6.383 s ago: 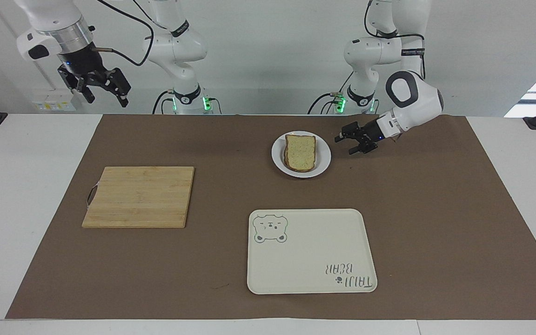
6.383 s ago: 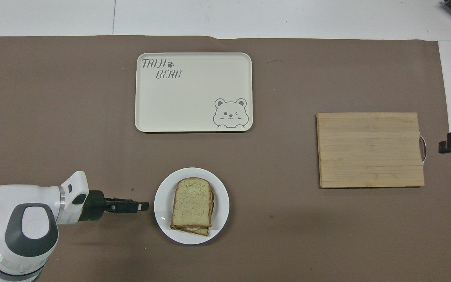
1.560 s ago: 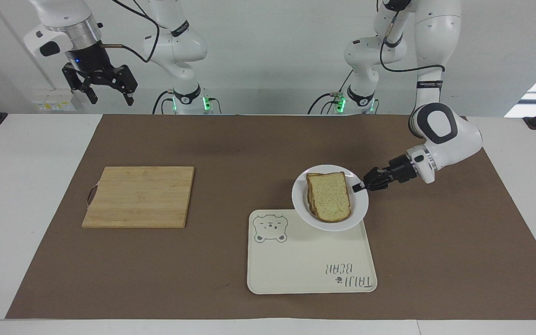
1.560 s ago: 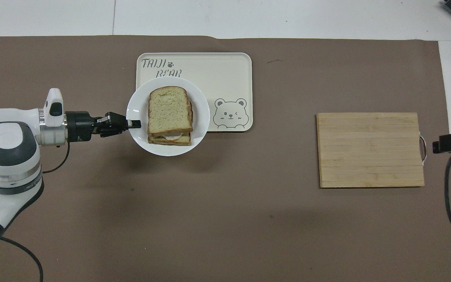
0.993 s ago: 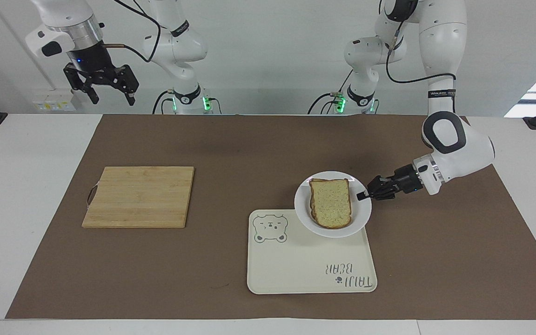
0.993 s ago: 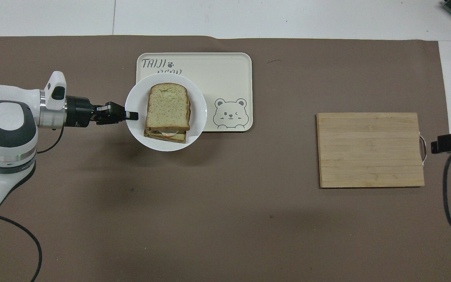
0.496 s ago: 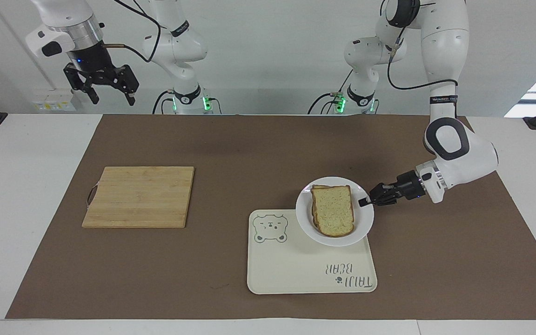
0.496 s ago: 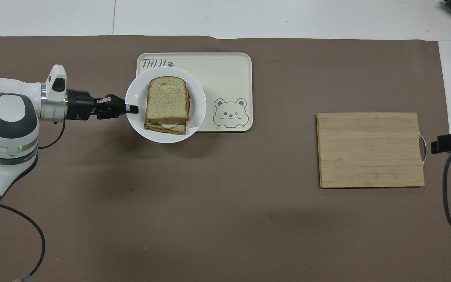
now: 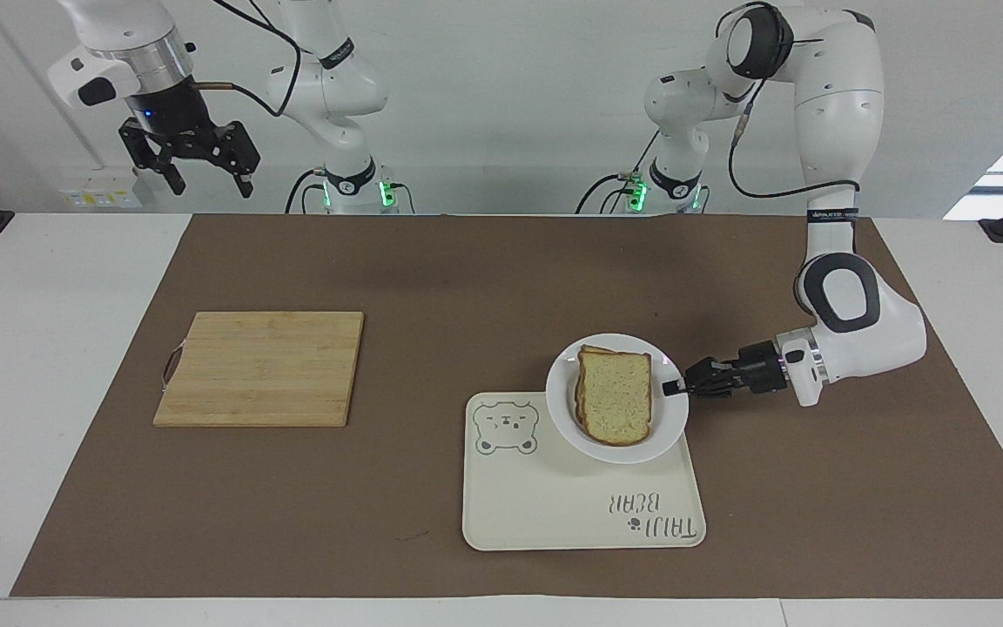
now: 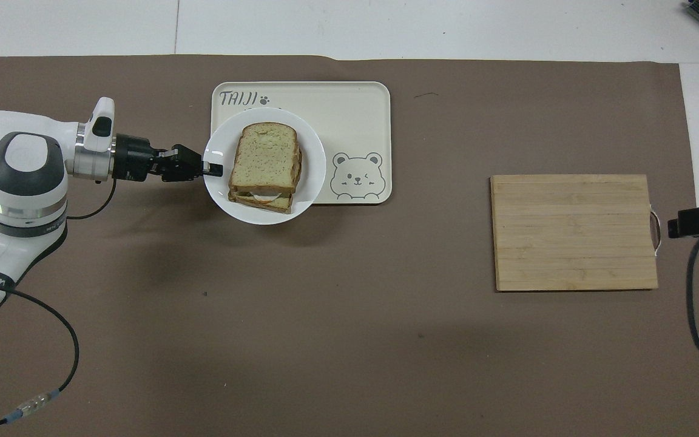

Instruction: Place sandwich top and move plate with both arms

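Observation:
The white plate (image 9: 672, 424) (image 10: 314, 173) carries a stacked sandwich. The sandwich top (image 9: 615, 396) (image 10: 264, 156), a tan speckled slice with a brown crust, lies uppermost on the stack. My left gripper (image 9: 671, 387) (image 10: 215, 169) reaches in level and is shut on the plate's rim at the side toward the left arm's end. The plate hangs partly over the corner of the cream bear tray (image 9: 554, 505) (image 10: 355, 115) and partly over the brown mat. My right gripper (image 9: 210, 183) waits open and high above the table's right-arm end, holding nothing.
A wooden cutting board (image 9: 259, 368) (image 10: 574, 232) lies on the mat toward the right arm's end. The tray's bear drawing (image 9: 507, 428) stays uncovered, but from above the plate hides part of the lettering (image 9: 654, 515). A brown mat (image 9: 432, 287) covers most of the table.
The left gripper has carried the plate with the sandwich farther over the tray, lately shifting it a little toward the right arm's end. The right arm has not moved.

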Tool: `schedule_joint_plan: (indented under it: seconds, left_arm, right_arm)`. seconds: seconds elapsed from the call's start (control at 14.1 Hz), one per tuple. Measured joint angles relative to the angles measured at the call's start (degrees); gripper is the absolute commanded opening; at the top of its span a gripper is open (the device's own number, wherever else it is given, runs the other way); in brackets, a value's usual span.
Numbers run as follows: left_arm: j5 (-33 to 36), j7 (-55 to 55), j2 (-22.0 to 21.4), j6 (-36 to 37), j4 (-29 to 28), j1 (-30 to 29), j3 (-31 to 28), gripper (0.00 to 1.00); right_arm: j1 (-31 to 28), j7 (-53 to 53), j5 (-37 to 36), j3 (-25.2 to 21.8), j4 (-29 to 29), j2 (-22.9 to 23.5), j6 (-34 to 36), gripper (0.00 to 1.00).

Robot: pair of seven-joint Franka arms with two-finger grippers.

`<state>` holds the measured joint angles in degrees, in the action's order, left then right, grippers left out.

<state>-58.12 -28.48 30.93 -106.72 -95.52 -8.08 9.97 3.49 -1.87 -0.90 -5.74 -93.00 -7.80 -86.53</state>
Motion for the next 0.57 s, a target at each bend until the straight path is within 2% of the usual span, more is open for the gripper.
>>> schedule_joint_plan:
  seconds: [0.28,0.57]
  left_arm:
    - [0.0,-2.4,5.01,0.04,4.85,-0.04,1.81,0.0]
    - [0.0,-2.4,6.76,-2.7,6.53,0.78,3.45,0.0]
  right_arm:
    - [0.0,0.0,0.0,0.0,0.0,0.0,0.0,1.0]
    - [0.0,0.0,0.0,0.0,0.0,0.0,0.0,1.0]
